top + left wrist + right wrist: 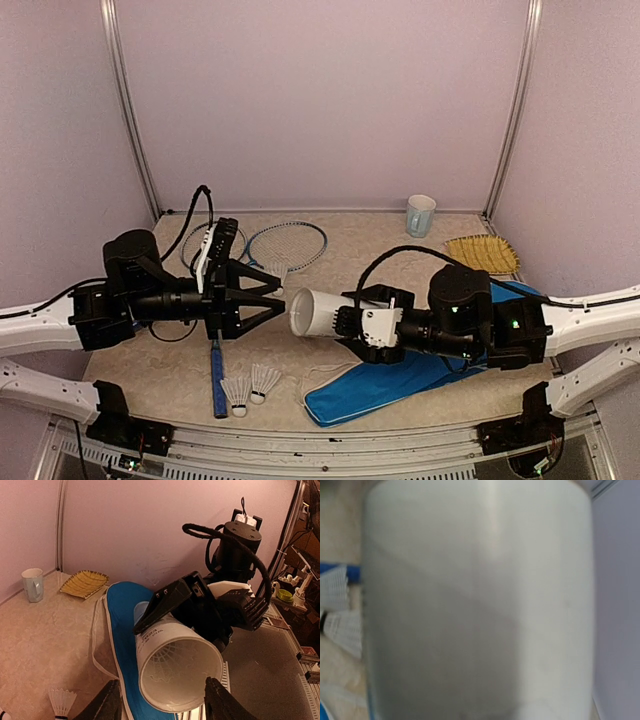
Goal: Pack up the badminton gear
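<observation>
Tube [318, 312]: right gripper [352, 326] clamped it; mouth faced nine o'clock.
Left gripper [283, 296]: jaws parted, empty.
Shuttlecocks [238, 390]: needed feeding cork-first.

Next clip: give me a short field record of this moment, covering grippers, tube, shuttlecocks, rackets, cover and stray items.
left gripper: open, empty, facing the tube's mouth
right gripper: shut on the tube, holding it sideways off the table
tube: open end toward the left gripper; what looks like a shuttlecock inside
loose shuttlecocks: three, on the table, two beside a blue handle and one by the racket heads
rackets: heads at the back, behind the left arm
cover: flat under the right arm
mug, woven tray: back right
</observation>
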`<move>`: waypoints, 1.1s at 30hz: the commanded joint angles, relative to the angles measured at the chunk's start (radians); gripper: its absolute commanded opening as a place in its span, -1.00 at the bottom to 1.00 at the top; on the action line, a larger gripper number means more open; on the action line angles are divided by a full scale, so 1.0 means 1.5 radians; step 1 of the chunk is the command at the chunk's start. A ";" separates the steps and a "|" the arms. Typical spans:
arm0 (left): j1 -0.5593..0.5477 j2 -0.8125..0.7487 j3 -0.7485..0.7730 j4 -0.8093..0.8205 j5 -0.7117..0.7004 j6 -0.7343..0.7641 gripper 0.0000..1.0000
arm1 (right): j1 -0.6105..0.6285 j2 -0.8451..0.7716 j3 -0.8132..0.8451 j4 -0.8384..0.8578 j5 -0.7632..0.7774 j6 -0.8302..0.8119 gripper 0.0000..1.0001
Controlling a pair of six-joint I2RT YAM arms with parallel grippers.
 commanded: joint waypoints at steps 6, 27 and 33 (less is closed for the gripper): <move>-0.014 0.044 0.028 -0.031 -0.049 0.030 -0.28 | 0.019 -0.004 0.017 -0.005 0.047 -0.024 -0.35; -0.004 0.087 0.044 -0.013 -0.058 0.023 -1.00 | 0.023 -0.025 -0.027 -0.005 0.112 0.002 -0.43; 0.056 0.029 0.003 0.031 -0.038 -0.021 -1.00 | 0.023 -0.031 -0.041 -0.037 0.159 0.042 -0.46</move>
